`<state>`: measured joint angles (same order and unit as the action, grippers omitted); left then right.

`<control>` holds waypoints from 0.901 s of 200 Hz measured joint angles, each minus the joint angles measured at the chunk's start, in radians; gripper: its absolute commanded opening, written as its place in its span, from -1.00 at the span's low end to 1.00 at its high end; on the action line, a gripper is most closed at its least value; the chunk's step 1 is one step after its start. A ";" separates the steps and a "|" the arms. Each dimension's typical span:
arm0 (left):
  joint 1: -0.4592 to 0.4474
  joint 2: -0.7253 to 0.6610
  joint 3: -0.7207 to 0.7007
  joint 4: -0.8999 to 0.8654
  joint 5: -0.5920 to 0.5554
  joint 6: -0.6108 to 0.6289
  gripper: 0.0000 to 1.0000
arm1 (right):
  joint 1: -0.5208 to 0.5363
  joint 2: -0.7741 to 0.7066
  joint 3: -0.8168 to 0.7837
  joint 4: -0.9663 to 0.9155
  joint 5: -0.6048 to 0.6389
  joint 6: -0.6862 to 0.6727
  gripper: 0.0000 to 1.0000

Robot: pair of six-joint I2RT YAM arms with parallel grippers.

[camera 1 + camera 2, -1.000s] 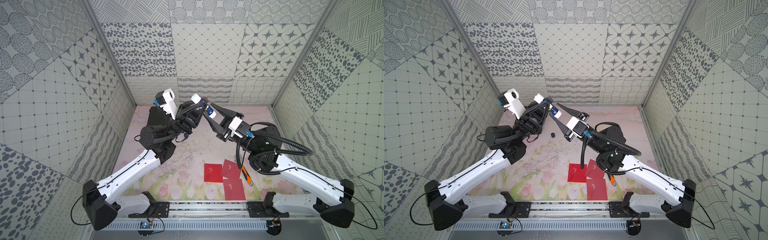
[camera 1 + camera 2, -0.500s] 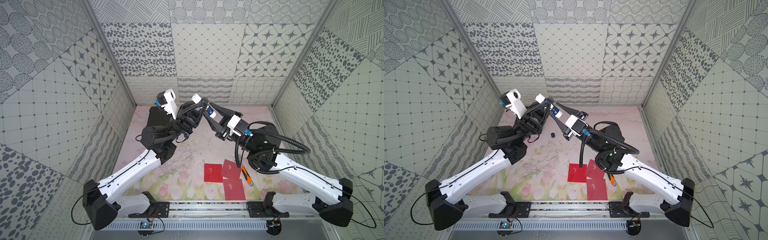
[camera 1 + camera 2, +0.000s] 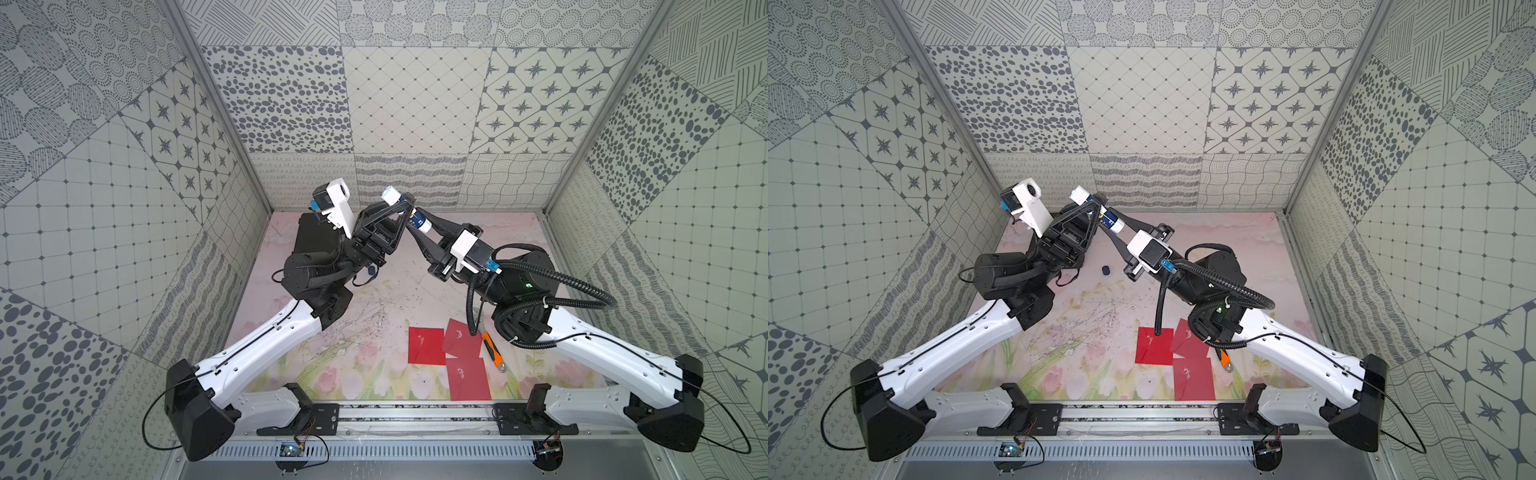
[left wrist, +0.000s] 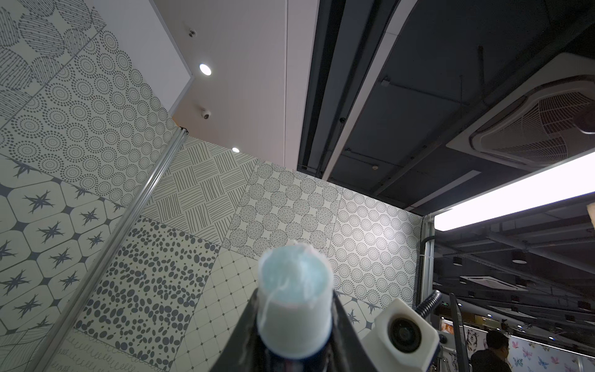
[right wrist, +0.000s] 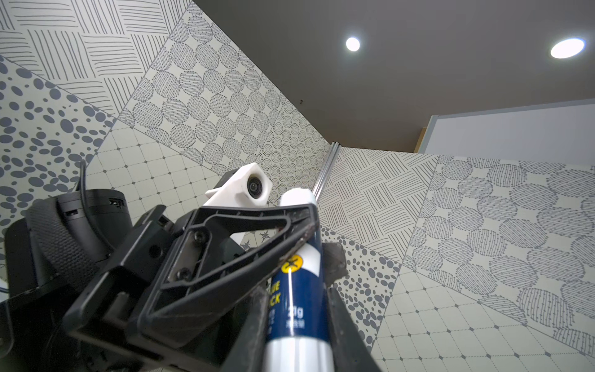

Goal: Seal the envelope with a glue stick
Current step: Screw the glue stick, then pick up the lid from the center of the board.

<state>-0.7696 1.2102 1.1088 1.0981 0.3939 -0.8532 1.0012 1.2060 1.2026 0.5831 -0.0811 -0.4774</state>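
My right gripper (image 3: 420, 224) has just clamped onto the base of the short white-and-dark-blue plastic glue stick (image 5: 296, 299) that my left gripper (image 3: 402, 204) grips aloft, uncapped, so I can probably twist glue out.

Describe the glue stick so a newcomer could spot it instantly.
Find the flowered mat, then the spot above its far end where the left gripper and right gripper meet. Clamped between them in mid-air is the glue stick: a short cylinder with white ends and dark blue label, unlike the longer orange-handled wrench lying by the red envelopes.
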 measured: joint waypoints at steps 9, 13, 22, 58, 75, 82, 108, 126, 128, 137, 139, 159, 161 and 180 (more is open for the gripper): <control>0.000 -0.002 -0.001 -0.008 -0.003 0.000 -0.27 | 0.000 0.000 0.000 -0.005 0.007 0.000 -0.76; 0.000 -0.004 -0.003 -0.013 -0.005 0.002 -0.22 | 0.000 0.000 0.000 -0.009 0.011 0.000 -0.77; 0.001 -0.011 -0.008 -0.029 -0.006 0.006 -0.13 | 0.000 0.000 0.000 -0.014 0.025 0.000 -0.79; 0.005 -0.084 -0.043 -0.158 -0.013 0.043 -0.06 | -0.001 -0.007 -0.002 -0.024 0.087 -0.002 -0.80; 0.005 -0.134 -0.064 -0.242 -0.020 0.076 -0.06 | -0.002 -0.022 -0.015 -0.040 0.134 -0.002 -0.82; 0.005 -0.155 -0.071 -0.282 -0.024 0.090 -0.06 | -0.002 -0.028 -0.022 -0.051 0.154 -0.003 -0.83; 0.006 -0.226 -0.072 -0.475 -0.064 0.157 -0.06 | -0.009 -0.042 -0.038 -0.112 0.231 0.003 -0.83; 0.008 -0.250 -0.051 -0.632 -0.102 0.208 -0.09 | -0.026 -0.043 -0.049 -0.173 0.277 0.041 -0.83; 0.008 -0.251 -0.048 -0.654 -0.108 0.214 -0.09 | -0.029 -0.044 -0.051 -0.181 0.281 0.045 -0.82; 0.010 -0.254 -0.032 -0.740 -0.132 0.237 -0.11 | -0.051 -0.045 -0.060 -0.219 0.293 0.080 -0.82; 0.010 -0.254 -0.027 -0.763 -0.140 0.243 -0.11 | -0.057 -0.045 -0.062 -0.228 0.294 0.089 -0.82; 0.013 -0.244 0.011 -0.945 -0.198 0.286 -0.13 | -0.132 -0.047 -0.089 -0.319 0.296 0.192 -0.81; 0.013 -0.241 0.016 -0.966 -0.204 0.290 -0.13 | -0.139 -0.047 -0.092 -0.328 0.296 0.203 -0.80; 0.027 -0.205 0.059 -1.138 -0.255 0.323 -0.13 | -0.210 -0.047 -0.124 -0.413 0.285 0.306 -0.80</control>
<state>-0.7422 1.0050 1.1675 -0.0395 0.1390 -0.5297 0.7910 1.1595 1.0790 0.1703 0.2043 -0.1715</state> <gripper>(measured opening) 0.437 0.276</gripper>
